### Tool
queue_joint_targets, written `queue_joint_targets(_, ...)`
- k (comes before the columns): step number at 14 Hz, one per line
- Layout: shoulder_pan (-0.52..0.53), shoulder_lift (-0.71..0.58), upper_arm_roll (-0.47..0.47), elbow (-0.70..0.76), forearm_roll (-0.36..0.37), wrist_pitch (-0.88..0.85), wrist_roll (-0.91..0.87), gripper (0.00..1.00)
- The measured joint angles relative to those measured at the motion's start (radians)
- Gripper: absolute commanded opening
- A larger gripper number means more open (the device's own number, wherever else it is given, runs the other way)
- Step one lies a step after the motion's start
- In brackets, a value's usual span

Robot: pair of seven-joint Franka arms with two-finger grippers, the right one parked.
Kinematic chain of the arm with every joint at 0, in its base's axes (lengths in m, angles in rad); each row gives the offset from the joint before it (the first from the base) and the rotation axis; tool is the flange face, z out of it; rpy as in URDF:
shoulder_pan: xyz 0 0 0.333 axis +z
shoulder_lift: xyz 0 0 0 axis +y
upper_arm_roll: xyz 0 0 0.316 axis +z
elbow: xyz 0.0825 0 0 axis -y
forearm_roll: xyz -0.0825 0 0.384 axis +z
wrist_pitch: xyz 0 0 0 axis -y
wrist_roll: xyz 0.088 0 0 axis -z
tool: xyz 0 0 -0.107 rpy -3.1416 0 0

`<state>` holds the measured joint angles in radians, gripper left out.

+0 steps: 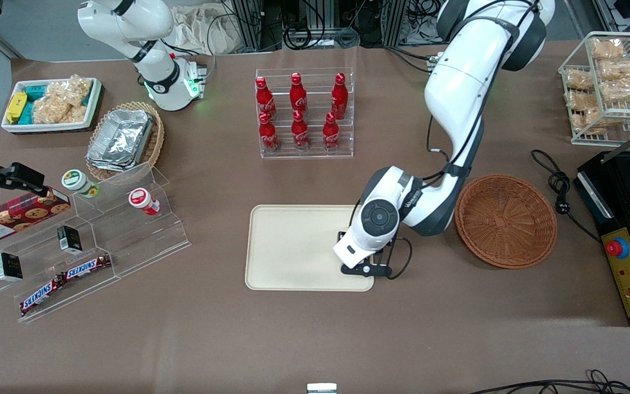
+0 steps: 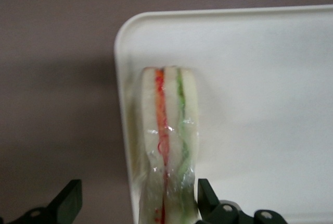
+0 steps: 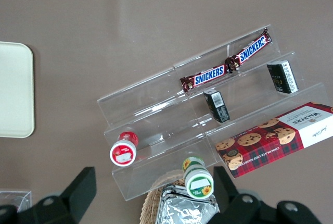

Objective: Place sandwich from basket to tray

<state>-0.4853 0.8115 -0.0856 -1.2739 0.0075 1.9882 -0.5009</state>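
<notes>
The sandwich (image 2: 169, 146), a clear-wrapped wedge with orange and green filling stripes, rests on the cream tray (image 2: 260, 78) close to its rim, near a rounded corner. My left gripper (image 2: 138, 190) is open around it: one finger stands close beside the sandwich, the other is well apart from it over the brown table. In the front view the gripper (image 1: 367, 267) hangs low over the tray (image 1: 293, 246) at the corner nearest the camera on the basket's side, and the arm hides the sandwich. The reddish-brown basket (image 1: 506, 220) beside the tray holds nothing.
A clear rack of red cola bottles (image 1: 299, 112) stands farther from the camera than the tray. A clear stepped shelf with snacks (image 1: 82, 241), a tan basket with foil containers (image 1: 123, 137) and a white bin (image 1: 52, 104) lie toward the parked arm's end. A black machine (image 1: 629, 230) lies toward the working arm's end.
</notes>
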Motion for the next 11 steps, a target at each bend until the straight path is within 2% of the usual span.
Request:
queue_joint_targets(4,0.106,-0.157,0.007,0.021,0.001,-0.186,0.004,0.99)
queue_joint_targets(7,0.223,-0.305,0.014,0.024,0.002,-0.3,0.04,0.99)
queue_joint_targets(11,0.381,-0.436,0.016,0.021,0.002,-0.433,0.321,0.99)
